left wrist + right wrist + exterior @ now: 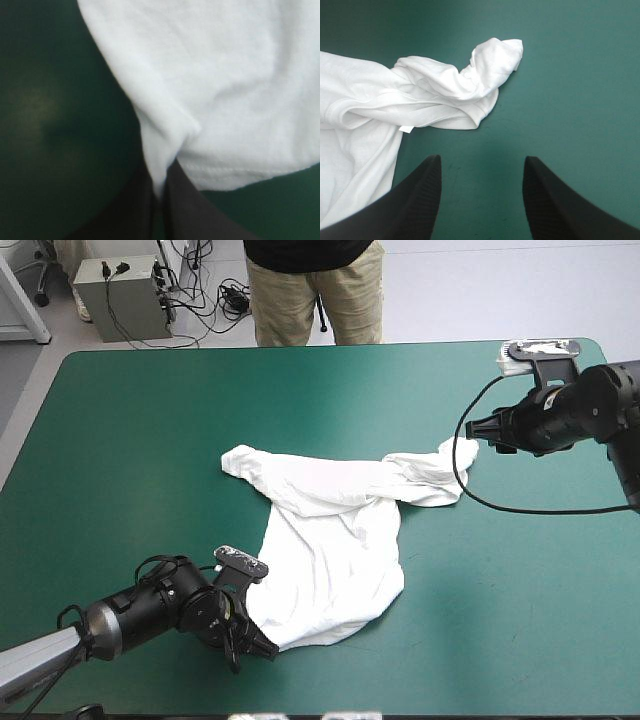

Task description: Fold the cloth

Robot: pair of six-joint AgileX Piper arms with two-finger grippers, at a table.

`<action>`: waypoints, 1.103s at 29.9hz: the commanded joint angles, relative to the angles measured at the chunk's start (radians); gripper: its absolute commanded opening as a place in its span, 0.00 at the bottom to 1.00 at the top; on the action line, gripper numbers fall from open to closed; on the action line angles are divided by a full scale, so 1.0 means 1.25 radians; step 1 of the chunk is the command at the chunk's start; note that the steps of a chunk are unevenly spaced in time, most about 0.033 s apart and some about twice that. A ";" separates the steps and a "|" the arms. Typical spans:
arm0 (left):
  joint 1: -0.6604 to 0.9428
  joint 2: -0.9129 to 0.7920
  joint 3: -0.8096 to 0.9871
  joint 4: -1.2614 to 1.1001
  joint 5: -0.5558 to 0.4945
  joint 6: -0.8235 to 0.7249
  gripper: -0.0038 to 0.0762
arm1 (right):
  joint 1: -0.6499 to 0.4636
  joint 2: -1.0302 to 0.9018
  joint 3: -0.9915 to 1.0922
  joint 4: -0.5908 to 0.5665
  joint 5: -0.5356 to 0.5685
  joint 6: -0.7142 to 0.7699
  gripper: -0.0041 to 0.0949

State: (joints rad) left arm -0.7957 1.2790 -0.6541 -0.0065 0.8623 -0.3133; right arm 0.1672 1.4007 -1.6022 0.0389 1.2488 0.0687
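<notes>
White short-sleeved T-shirt (335,540) on teal-green cover (130,440), left gripper (262,648) clenched on its near hem (165,145), pinched edge hidden, right gripper (482,167) released near its sleeve (495,55).

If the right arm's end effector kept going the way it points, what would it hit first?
Probably the T-shirt: its bunched sleeve lies straight ahead of the open right end effector. If it is angled down, it might touch the teal-green cover first; depth is unclear.

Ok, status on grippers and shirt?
Left gripper shut on T-shirt, near hem corner. Right gripper open, sleeve ahead of it, not gripped. T-shirt partly spread, sleeves bunched. Nothing seen in the way.
</notes>
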 commanded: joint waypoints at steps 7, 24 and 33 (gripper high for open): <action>-0.001 -0.002 -0.003 0.026 -0.019 0.000 0.04 | -0.003 0.033 0.158 -0.015 -0.087 0.001 0.54; -0.001 -0.002 -0.003 0.021 -0.009 0.000 0.04 | -0.003 0.240 0.192 0.021 -0.273 -0.010 0.54; -0.001 -0.002 -0.003 0.021 0.002 0.000 0.04 | -0.005 0.307 0.185 0.035 -0.349 -0.010 0.54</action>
State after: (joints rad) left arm -0.7957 1.2790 -0.6541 -0.0101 0.8641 -0.3129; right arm 0.1672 1.7992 -1.3375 0.0680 0.8440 0.0652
